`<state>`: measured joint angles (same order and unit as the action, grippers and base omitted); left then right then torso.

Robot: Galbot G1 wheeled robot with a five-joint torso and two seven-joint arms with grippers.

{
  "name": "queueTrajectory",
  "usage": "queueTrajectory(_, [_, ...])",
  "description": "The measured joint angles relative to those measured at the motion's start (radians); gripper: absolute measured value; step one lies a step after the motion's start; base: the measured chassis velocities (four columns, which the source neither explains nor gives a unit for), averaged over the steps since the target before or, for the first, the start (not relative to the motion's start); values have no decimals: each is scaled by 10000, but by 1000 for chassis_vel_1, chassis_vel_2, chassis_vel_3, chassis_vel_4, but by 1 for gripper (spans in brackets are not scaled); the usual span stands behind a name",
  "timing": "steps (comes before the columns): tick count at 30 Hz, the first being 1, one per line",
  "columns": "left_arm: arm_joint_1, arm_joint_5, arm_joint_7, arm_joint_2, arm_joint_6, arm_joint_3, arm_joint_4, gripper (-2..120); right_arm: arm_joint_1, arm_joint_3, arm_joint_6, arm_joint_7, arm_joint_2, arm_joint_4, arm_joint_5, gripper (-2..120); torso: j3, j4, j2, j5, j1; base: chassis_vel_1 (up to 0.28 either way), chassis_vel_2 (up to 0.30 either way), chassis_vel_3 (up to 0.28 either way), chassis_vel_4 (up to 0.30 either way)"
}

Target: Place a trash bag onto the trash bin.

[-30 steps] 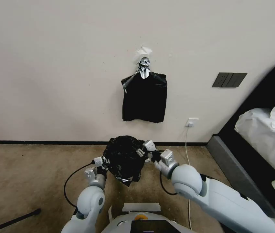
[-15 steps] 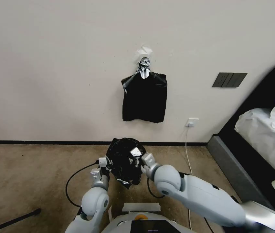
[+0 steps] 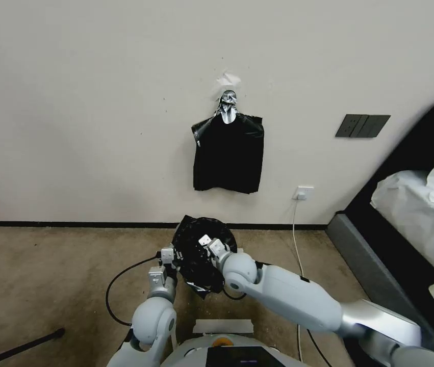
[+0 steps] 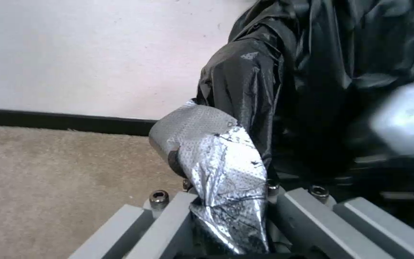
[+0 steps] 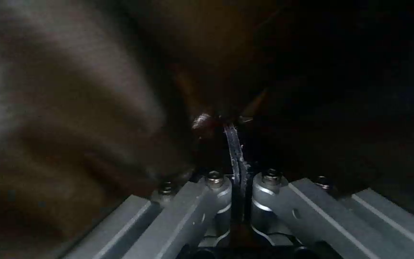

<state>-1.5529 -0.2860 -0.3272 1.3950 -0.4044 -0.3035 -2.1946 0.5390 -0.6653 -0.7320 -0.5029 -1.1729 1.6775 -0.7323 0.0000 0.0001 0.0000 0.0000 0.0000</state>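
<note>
Right gripper (image 3: 202,243) moved inward; trash bag (image 3: 196,255) hides bin.

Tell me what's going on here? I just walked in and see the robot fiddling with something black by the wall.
The robot is fitting the trash bag over a bin on the carpet by the wall. The left pincer holds the bag's edge on the left side. The right pincer is shut and empty, inside the bag's mouth. The bin itself is hidden under the bag. A bundle of spare bags hangs taped to the wall above.
</note>
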Motion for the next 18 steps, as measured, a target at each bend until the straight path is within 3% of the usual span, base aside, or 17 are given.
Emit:
queueTrajectory(6, [43, -374, -227, 1, -200, -124, -24, 1, 17, -39, 120, 52, 85, -22, 185, 0, 0, 0, 0, 1, 1, 0, 0, 0, 0])
queueTrajectory(11, [418, -1068, -601, 126, -408, -422, 345, 1, 435, 511, 72, -20, 1081, 2218, 51, 0, 0, -2, 0, 0, 0, 0, 0, 0, 0])
queueTrajectory(12, [418, -1068, -601, 126, -408, -422, 345, 1, 435, 511, 72, -20, 1081, 2218, 51, 0, 0, -2, 0, 0, 0, 0, 0, 0, 0])
queueTrajectory(14, [632, -1980, -1099, 220, -679, -606, 474, 1, 868, 1036, 175, -25, 1609, 3599, 80, 0, 0, -1, 0, 1, 0, 0, 0, 0, 0])
queueTrajectory(16, [682, -2421, -1330, 234, -839, -655, 484, 1, 1023, 1214, 354, 10, 1752, 3952, 262, 0, 0, -4, 0, 0, 0, 0, 0, 0, 0])
queueTrajectory(18, [728, -3821, -1953, 300, -1284, -826, 488, 1, 1396, 1708, 1388, 413, 1967, 4625, 1085, 0, 0, -4, 0, 1, 0, 0, 0, 0, 0])
